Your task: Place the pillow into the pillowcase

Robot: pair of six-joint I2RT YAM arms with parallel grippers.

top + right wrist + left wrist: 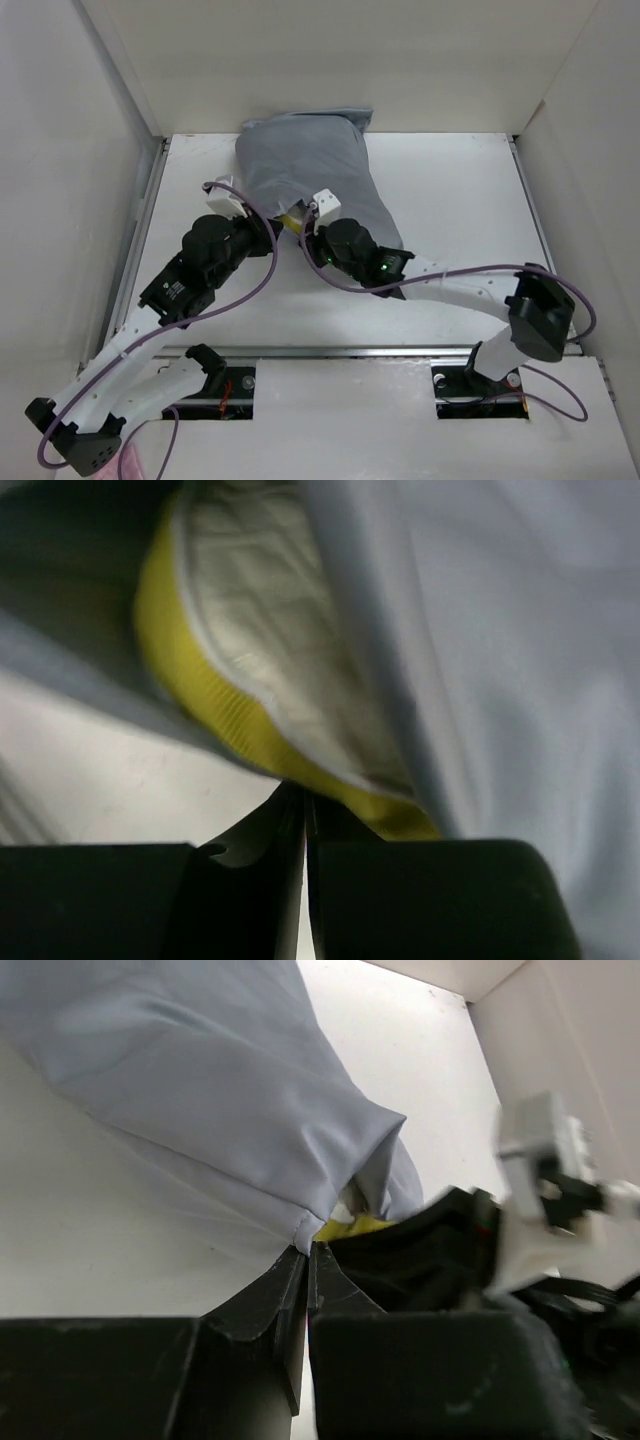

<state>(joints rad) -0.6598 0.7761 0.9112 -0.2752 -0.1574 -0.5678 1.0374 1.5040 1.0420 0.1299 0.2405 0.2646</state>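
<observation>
While most of the pillow sits inside the grey pillowcase at the back of the table, you see its yellow edge poke out at the near end. Your left gripper pinches the pillowcase hem. Your right gripper is squeezed shut right at that yellow edge.

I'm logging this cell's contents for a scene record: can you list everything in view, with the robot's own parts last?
pillowcase: one, grey, far centre of the table, opening toward the arms.
pillow: one, cream with yellow edge, mostly inside the pillowcase, edge showing at the opening.
table: one, white, under everything.
walls: three, white, left, far and right of the table.
cables: purple, looping off both arms.
left gripper: black, shut on the pillowcase's hem.
right gripper: black, shut, tips at the pillow's yellow edge; grip unclear.
</observation>
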